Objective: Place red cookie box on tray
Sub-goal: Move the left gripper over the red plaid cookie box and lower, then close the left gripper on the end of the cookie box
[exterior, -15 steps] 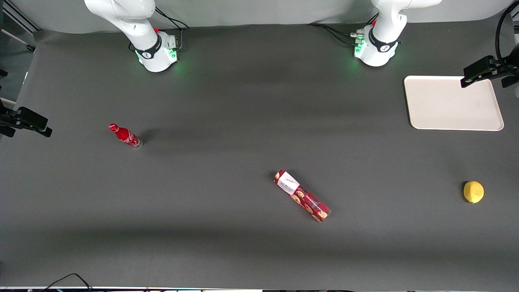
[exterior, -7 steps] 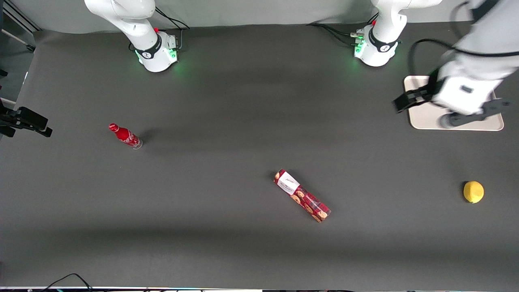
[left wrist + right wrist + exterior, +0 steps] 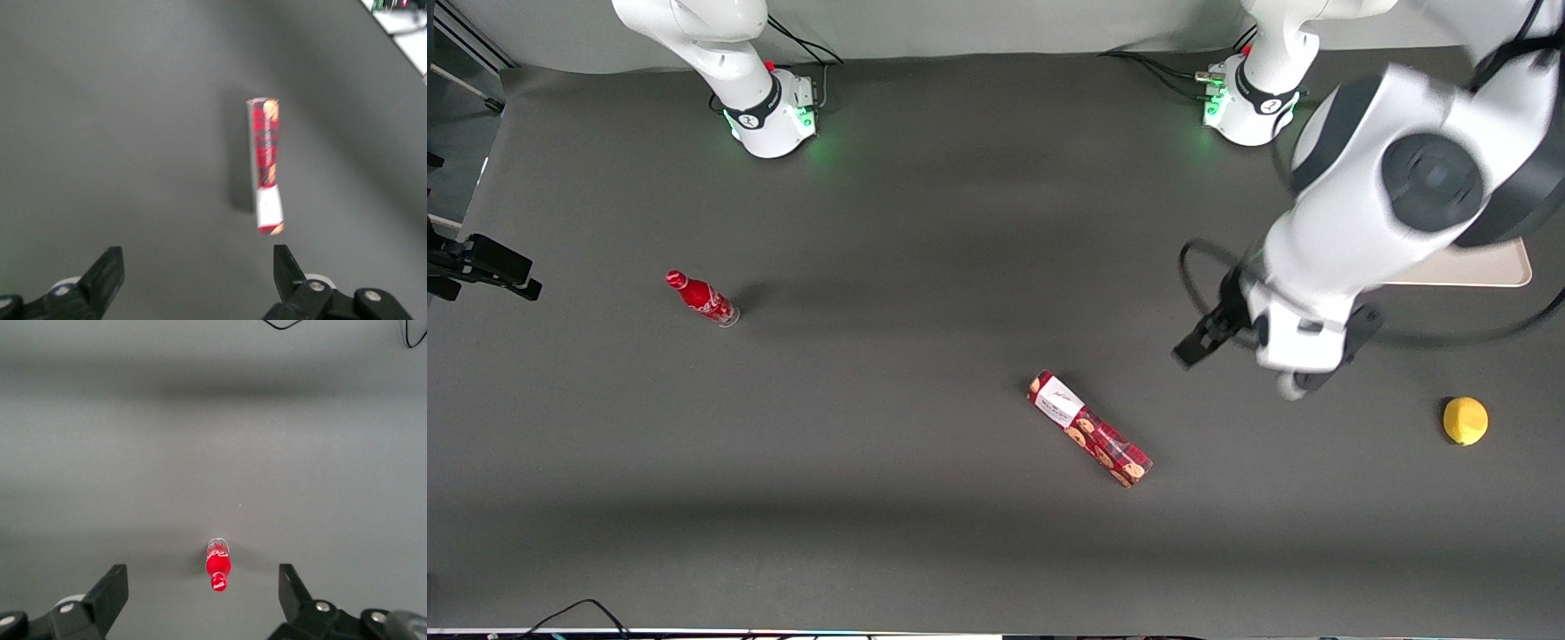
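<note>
Red cookie box (image 3: pixel 1089 429) (image 3: pixel 265 164) flat, diagonal on table, well apart from cream tray (image 3: pixel 1485 267), which arm mostly hides.

The table (image 3: pixel 925 222) wears a matt dark grey cloth-like cover, smooth and unmarked. At about five o'clock from its centre lies the red cookie box (image 3: pixel 1089 429), glossy printed card or film with a white paper-like label. The gripper (image 3: pixel 197 280), above the table near the box, shows matt black plastic fingers (image 3: pixel 107 277) held wide apart. The tray (image 3: pixel 1476 265) looks smooth matt plastic.
</note>
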Tool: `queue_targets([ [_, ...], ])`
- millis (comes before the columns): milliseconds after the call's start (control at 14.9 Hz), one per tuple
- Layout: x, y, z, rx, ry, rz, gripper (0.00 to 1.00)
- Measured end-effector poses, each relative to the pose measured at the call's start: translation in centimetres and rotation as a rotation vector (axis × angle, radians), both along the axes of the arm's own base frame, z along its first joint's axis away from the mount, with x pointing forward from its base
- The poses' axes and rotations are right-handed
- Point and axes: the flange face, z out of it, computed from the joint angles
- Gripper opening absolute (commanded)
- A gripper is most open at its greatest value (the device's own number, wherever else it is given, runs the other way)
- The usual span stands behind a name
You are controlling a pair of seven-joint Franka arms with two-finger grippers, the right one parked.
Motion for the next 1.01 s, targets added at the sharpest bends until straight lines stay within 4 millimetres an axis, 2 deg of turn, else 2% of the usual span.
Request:
queue_targets([
  [201, 2.4, -2.5, -6.5, -0.001, 0.002, 0.085, 1.00],
  [403, 3.6, -4.2, -12.4, -0.011, 0.034, 0.154, 1.00],
  [604, 4.9, -5.7, -17.3, -0.019, -0.007, 0.245, 1.00],
  [1007, 3.7, -10.1, -25.1, 0.017, -0.016, 0.206, 1.00],
])
